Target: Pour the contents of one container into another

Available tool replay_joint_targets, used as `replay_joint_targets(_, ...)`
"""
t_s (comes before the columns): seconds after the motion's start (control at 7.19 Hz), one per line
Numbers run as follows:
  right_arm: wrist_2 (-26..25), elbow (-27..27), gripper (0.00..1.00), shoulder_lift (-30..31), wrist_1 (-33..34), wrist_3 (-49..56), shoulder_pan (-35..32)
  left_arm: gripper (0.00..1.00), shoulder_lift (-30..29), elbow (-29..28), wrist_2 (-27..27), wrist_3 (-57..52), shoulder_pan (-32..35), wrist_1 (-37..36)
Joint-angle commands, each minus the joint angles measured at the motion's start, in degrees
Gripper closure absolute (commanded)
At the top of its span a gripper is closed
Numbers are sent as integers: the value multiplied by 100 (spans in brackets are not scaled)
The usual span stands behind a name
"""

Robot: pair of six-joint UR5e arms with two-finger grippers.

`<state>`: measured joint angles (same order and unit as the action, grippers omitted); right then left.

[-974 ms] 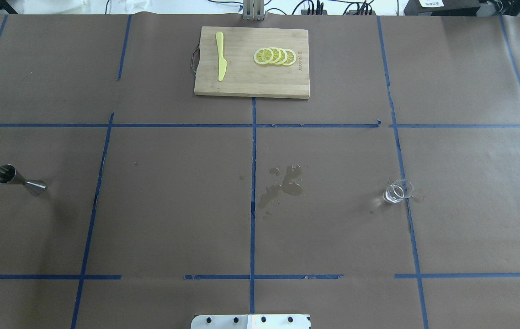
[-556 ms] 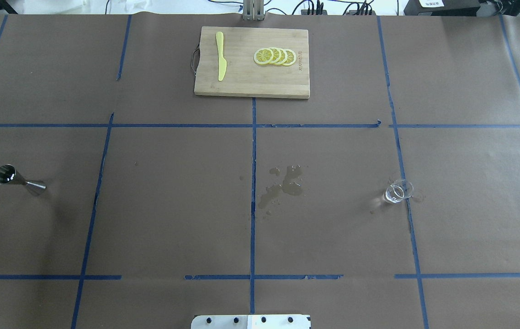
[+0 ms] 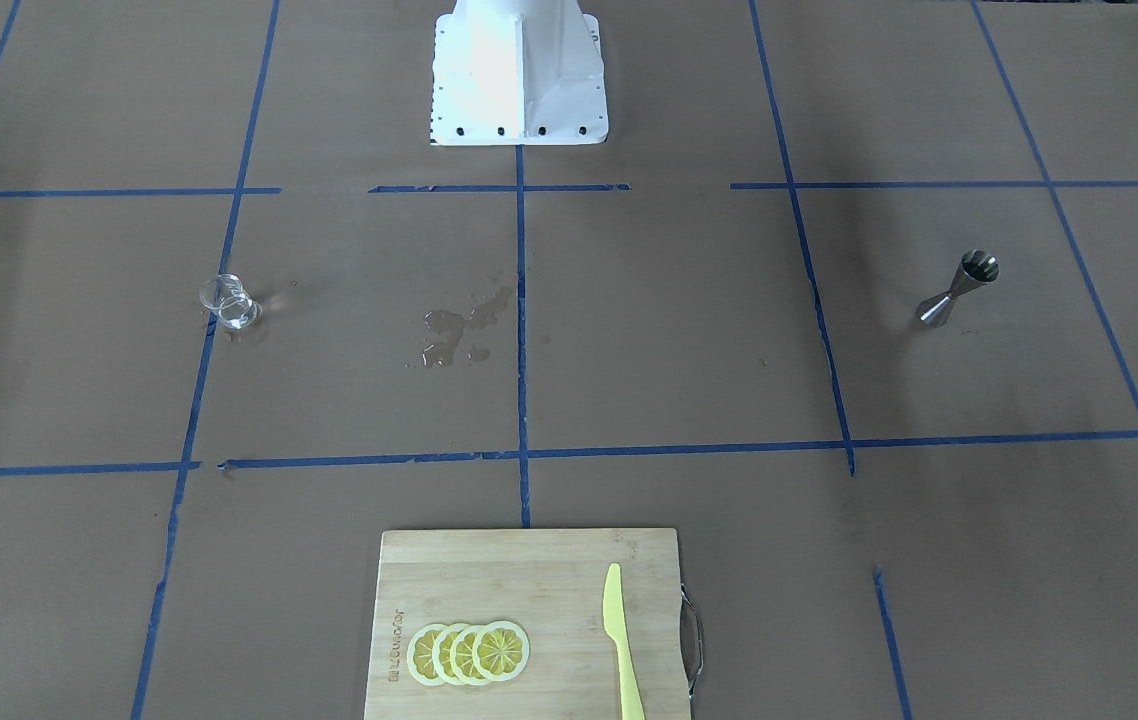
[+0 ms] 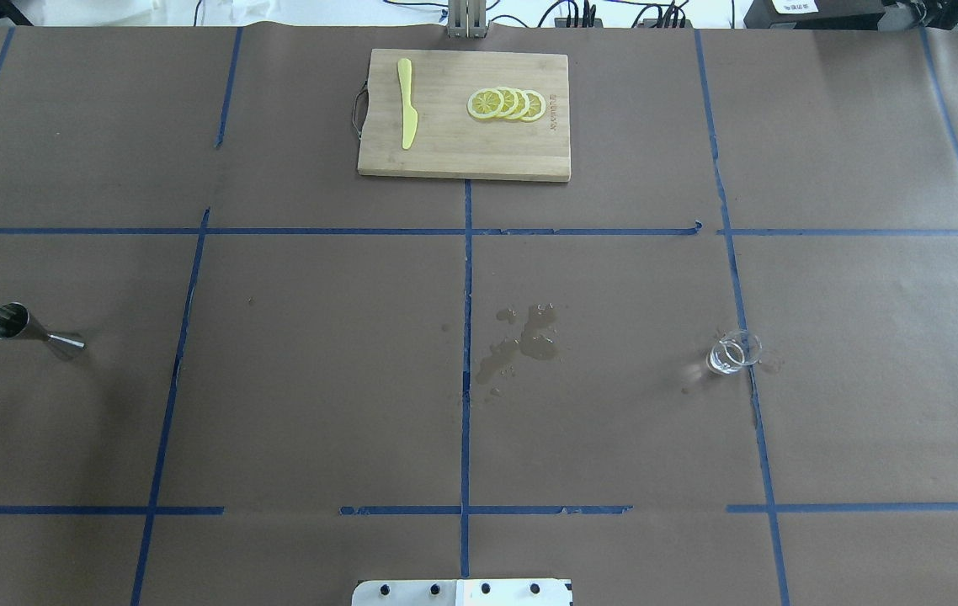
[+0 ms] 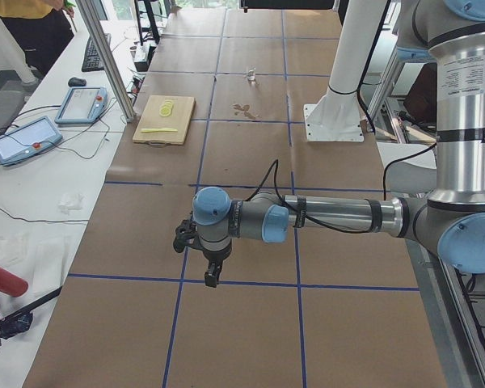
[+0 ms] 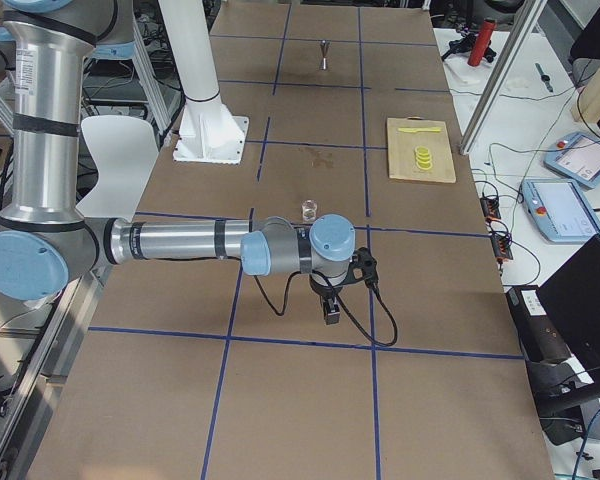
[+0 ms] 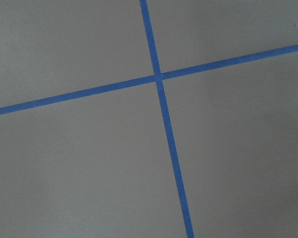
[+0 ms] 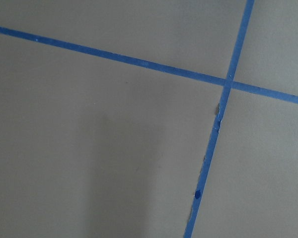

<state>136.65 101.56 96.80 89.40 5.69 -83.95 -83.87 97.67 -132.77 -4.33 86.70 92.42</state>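
Note:
The clear glass cup [image 4: 731, 352] stands upright on the brown paper at the right of the overhead view, also seen as the cup [image 3: 229, 302] [image 6: 308, 210]. The steel jigger [image 4: 33, 332] stands far off at the left, the jigger [image 3: 957, 290] [image 6: 324, 55]. Neither gripper touches either one. My left gripper [image 5: 212, 275] hangs low over the paper at the table's left end, and my right gripper [image 6: 331, 312] hangs low at the right end, a short way from the cup. I cannot tell whether either is open or shut. Both wrist views show only paper and blue tape.
A wooden cutting board [image 4: 462, 160] with lemon slices [image 4: 506, 103] and a yellow knife [image 4: 406, 103] lies at the far middle. A wet spill [image 4: 521, 341] marks the paper's centre. The white robot base [image 3: 519, 70] stands at the near edge. A person [image 5: 32, 24] stands beyond the table's corner.
Nothing on the table has moved; only the reflection inside the jigger's top cup has shifted.

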Motion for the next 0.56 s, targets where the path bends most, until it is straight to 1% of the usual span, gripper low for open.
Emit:
replay_joint_targets(0.0, -384, 136, 0, -56, 568, 203, 108, 0, 324, 208, -38, -6, 13, -155)
replay_joint_targets(0.14, -341, 154, 0, -30, 596, 431, 2, 0, 379, 269, -4, -6, 5, -119)
replay_joint_targets(0.28, -332, 119, 0, -56, 683, 433, 88, 0, 371, 375, -3, 11, 5, -180)
replay_joint_targets(0.42, -340, 214, 0, -91, 962, 485, 46, 0, 380, 393, -3, 11, 13, -198)
